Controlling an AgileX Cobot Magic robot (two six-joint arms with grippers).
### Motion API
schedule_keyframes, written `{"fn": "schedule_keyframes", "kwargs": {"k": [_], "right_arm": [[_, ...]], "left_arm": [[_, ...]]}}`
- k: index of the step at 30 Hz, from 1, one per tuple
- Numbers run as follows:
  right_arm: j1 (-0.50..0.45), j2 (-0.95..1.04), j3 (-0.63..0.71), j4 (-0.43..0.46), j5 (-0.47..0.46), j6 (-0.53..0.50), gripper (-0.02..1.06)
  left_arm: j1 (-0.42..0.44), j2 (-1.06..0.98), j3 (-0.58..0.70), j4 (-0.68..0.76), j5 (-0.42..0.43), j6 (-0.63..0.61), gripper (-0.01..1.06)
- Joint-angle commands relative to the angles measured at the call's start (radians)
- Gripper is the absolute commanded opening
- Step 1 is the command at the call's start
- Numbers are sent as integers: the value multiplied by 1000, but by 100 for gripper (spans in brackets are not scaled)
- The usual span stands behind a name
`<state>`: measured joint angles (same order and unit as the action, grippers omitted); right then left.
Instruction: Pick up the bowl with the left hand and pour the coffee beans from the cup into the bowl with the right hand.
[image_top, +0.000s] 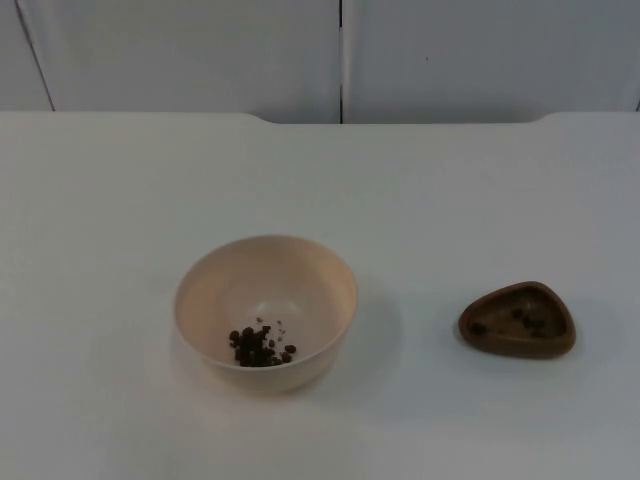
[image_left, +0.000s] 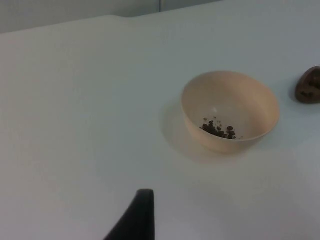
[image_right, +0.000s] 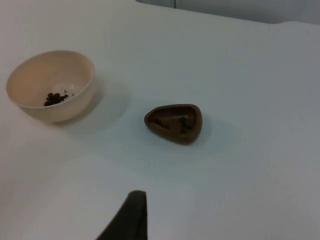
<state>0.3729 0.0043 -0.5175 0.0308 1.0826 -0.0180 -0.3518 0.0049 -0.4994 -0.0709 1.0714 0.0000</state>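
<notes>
Nearest to the eye sits the bowl (image_top: 266, 312), a pale cream one standing upright on the white worktop (image_top: 120, 200), with a small heap of dark coffee beans (image_top: 260, 346) lying against the inside of its near wall — the rest of its bottom bare. To its right, well apart from it, rests the cup (image_top: 518, 319), a low brown thing of rounded three-cornered shape, mouth up, with a few dark specks inside that could be beans or just glaze; I cannot tell which. Nothing stands between bowl and cup, and nothing crowds either one. The worktop runs back plain and bright to a grey partition wall (image_top: 180, 55), where a dark vertical seam splits the panels. From the left wrist view the bowl (image_left: 229, 110) shows with its beans (image_left: 218, 129), the cup (image_left: 308, 85) just at the picture's edge beyond it, and one black fingertip of the left gripper (image_left: 134, 217) stands over bare worktop, well apart from the bowl. The right wrist view has the cup (image_right: 173, 122) near and the bowl (image_right: 51, 84) farther off, a black fingertip of the right gripper (image_right: 128, 217) held short of both. Whether either gripper's fingers are spread or pressed together I cannot tell — each holds nothing that I can see.
</notes>
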Motion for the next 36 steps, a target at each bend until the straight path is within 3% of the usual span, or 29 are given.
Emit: {"fn": "schedule_keyframes", "kwargs": {"k": [1,12,18,27,36], "right_arm": [[-4,-4,3,-1,-4,2,105],[-4,-4,3,-1,-4,2,105],[-4,-4,3,-1,-4,2,105],[-6,-4,3,-3,-4,2,105],[-142,-4,3,-1,-4,2,105]], "left_arm": [[25,-5,6,2,1,0,105],[254,-5,6,2,1,0,105],[332,-5,6,2,1,0,105],[343,-5,6,4,1,0,105],[343,-5,6,4,1,0,105]]}}
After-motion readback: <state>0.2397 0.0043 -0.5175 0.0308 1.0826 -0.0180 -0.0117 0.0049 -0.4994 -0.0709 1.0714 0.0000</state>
